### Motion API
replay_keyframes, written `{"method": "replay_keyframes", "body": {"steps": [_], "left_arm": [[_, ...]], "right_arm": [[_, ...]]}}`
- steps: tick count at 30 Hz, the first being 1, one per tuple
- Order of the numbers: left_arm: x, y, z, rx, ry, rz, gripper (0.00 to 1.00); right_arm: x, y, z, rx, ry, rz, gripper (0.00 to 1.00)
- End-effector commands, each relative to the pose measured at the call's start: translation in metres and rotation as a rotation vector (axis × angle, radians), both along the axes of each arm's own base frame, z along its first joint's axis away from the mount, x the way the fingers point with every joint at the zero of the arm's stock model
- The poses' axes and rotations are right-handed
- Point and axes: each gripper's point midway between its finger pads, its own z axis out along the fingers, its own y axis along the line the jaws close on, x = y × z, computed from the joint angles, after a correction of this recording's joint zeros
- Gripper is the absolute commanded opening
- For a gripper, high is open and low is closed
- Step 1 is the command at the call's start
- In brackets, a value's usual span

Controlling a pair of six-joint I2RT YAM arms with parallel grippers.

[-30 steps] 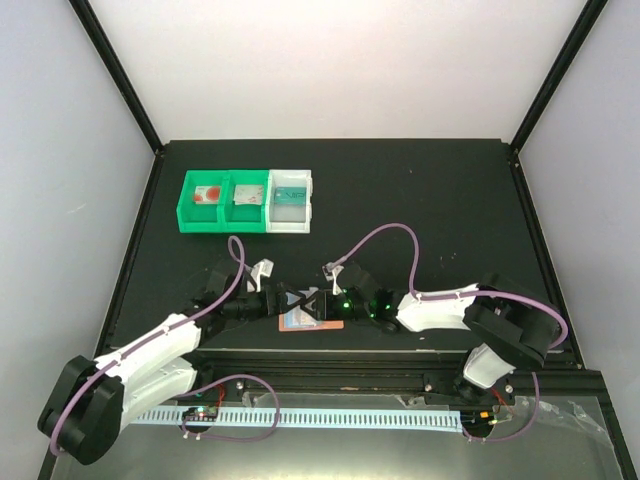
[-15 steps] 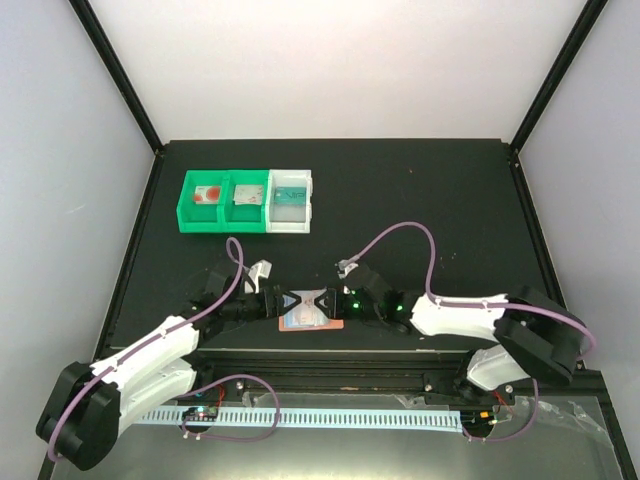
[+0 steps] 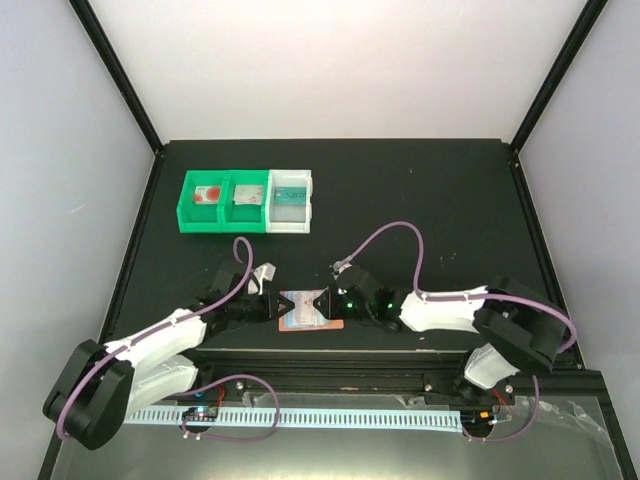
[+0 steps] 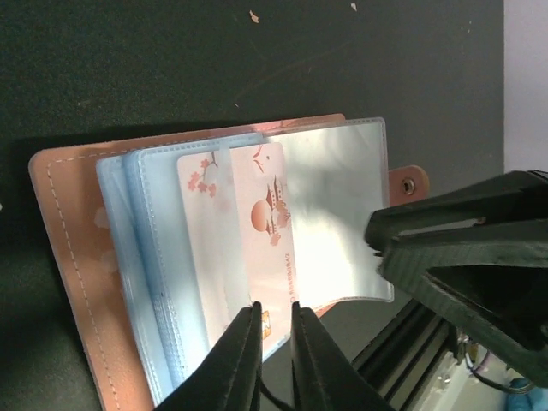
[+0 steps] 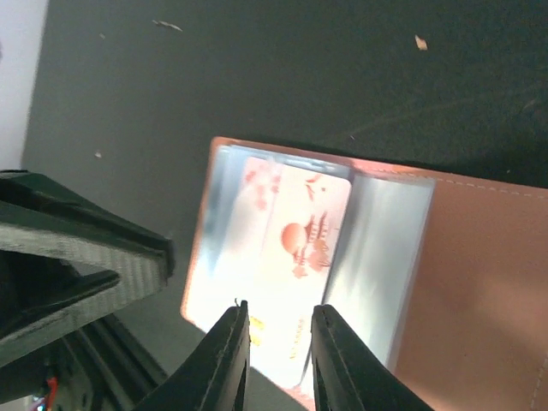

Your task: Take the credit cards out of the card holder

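Observation:
The card holder [image 3: 312, 318] lies open near the table's front edge, its salmon-pink cover [image 4: 64, 240] under light-blue and clear pockets. A white credit card with a red disc and blossoms [image 4: 265, 223] sits in a clear pocket. My left gripper [image 3: 277, 304] is at the holder's left edge, its jaws [image 4: 274, 321] drawn to a narrow slit over the card's near edge. I cannot tell if they pinch it. My right gripper [image 3: 324, 300] faces it from the right, jaws [image 5: 280, 318] apart above the same card [image 5: 300, 231].
Two green bins [image 3: 215, 215] and a white bin [image 3: 290, 218] stand at the back left. They hold a white card with a red disc [image 3: 209, 194], a second card [image 3: 245, 196] and a teal card [image 3: 291, 192]. A metal rail [image 3: 400, 355] runs along the table's front edge.
My left jaws have gone from wide open to nearly closed. The right jaws have narrowed. Both gripper tips met over the holder, then drew apart, and the holder's pockets now show between them.

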Motion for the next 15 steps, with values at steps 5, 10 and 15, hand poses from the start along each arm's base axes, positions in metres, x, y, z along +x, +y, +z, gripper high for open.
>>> {"method": "replay_keyframes", "body": {"steps": [5, 10, 15], "left_arm": [[0.000, -0.002, -0.008, 0.007, -0.020, -0.035, 0.02], [-0.003, -0.001, -0.016, 0.015, -0.012, -0.036, 0.02], [-0.004, 0.003, -0.021, 0.033, -0.010, -0.027, 0.02]], "right_arm": [[0.009, 0.016, -0.017, -0.029, 0.015, 0.010, 0.22], [0.009, 0.016, -0.025, -0.031, 0.021, 0.006, 0.26], [0.008, 0.017, -0.032, -0.026, 0.040, -0.001, 0.27]]}}
